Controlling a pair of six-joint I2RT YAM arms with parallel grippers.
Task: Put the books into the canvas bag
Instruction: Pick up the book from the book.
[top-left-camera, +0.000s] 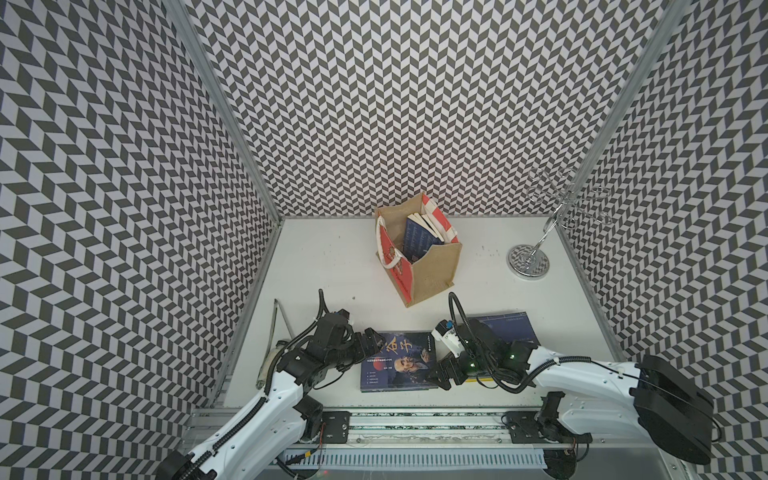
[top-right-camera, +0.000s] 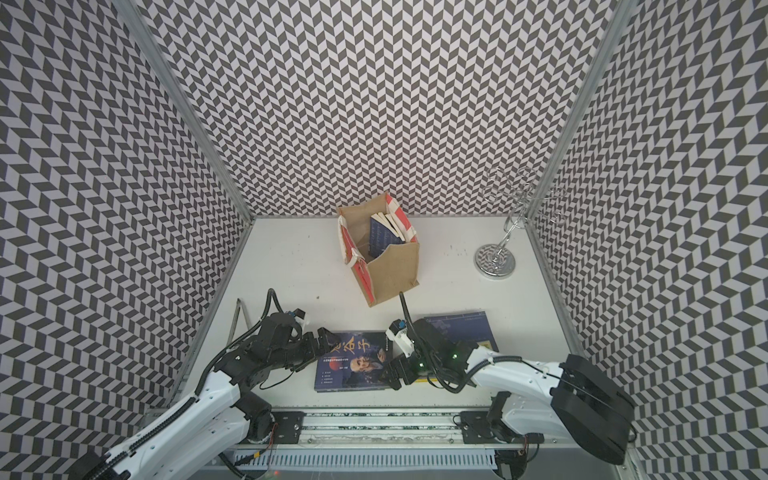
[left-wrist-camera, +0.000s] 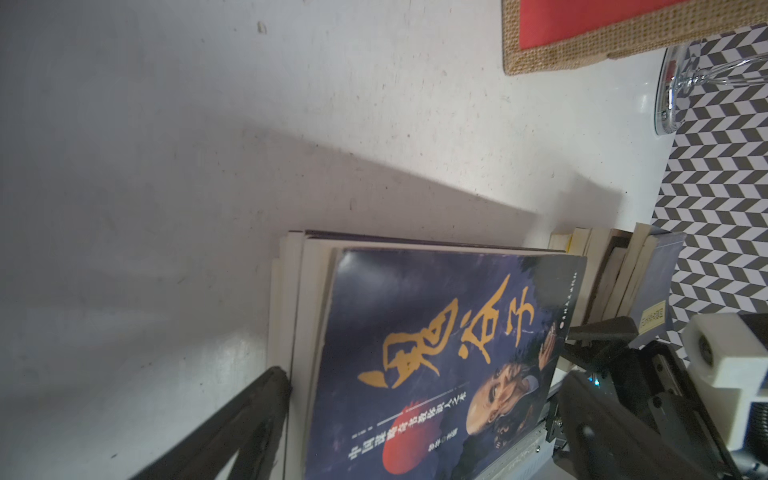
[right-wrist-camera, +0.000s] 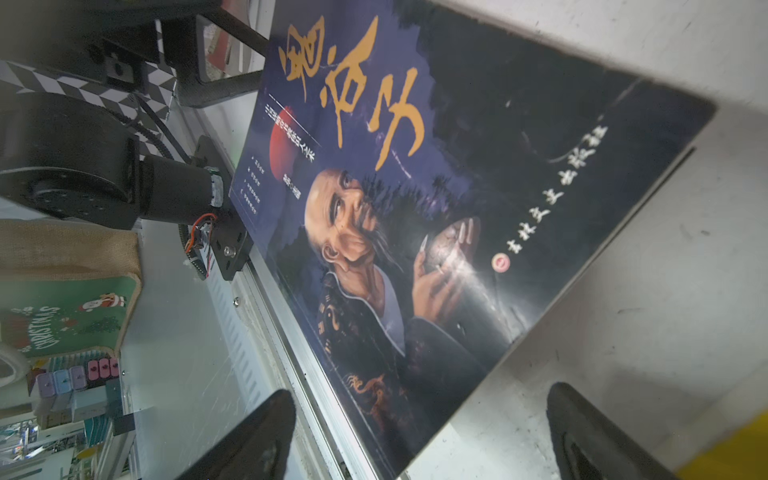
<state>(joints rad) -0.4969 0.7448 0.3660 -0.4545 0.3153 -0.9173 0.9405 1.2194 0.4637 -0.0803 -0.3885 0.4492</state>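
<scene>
Inspector: Report the book.
Arm: The old-man cover book (top-left-camera: 398, 360) lies flat between my left gripper (top-left-camera: 372, 341) and right gripper (top-left-camera: 437, 371), both wide, empty. Canvas bag (top-left-camera: 432, 272) stands beyond.

You had a coarse, rough-woven jute canvas bag (top-left-camera: 432, 270) with a smooth matt red panel (left-wrist-camera: 582, 20) on its face. The top book (right-wrist-camera: 457, 208) wore a glossy paper cover that threw back glare, over matt cream page edges (left-wrist-camera: 307, 311). Your table (top-left-camera: 332, 257) looked matt white, scuffed and speckled. The stand (top-left-camera: 528, 259) was polished chrome metal, mirror-bright. Both arms showed smooth white plastic shells (top-left-camera: 274, 399), and the right gripper's fingers (right-wrist-camera: 257, 436) looked matt black.
</scene>
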